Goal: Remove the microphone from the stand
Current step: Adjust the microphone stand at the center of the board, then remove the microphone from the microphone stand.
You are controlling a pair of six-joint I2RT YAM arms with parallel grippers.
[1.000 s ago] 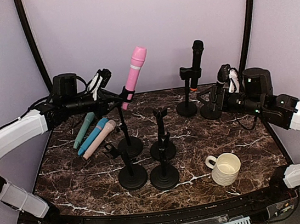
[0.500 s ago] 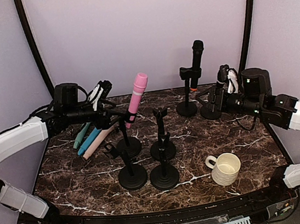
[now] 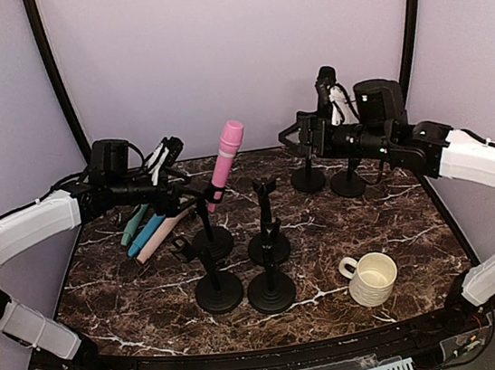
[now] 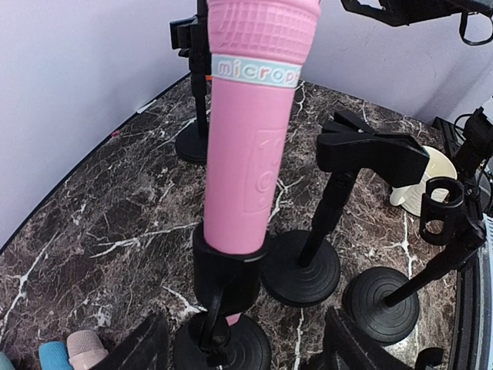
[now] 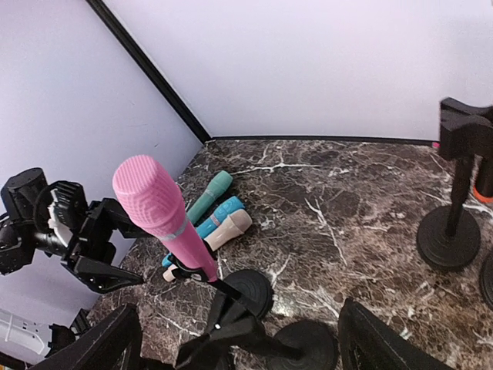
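Pink microphone (image 3: pixel 225 163) sits in the clip of its stand (image 3: pixel 214 241), leaning back and to the right, head up, near the left-middle of the table (image 3: pixel 398 220). Left gripper (image 3: pixel 183 168) is level with the clip, just beside it on the left, fingers (image 4: pixel 150 345) spread apart and holding nothing. The wrist view looks straight at the pink body with a finger low on either side. Right gripper (image 5: pixel 243 343) is also wide open and empty, up by the black microphone (image 3: pixel 325 79) at the back. Whether it touches that one, can't tell. Three loose microphones (image 3: pixel 148 225) lie flat behind the left arm. My read is that the step is the grasp on the pink one. To do it well, close on the smooth body above the clip, not on the clip itself. Then pull up along the microphone's own lean so it slides out rather than levering the stand. The base looks light and could tip or drag into the empty stands (image 3: pixel 265 237) close by.
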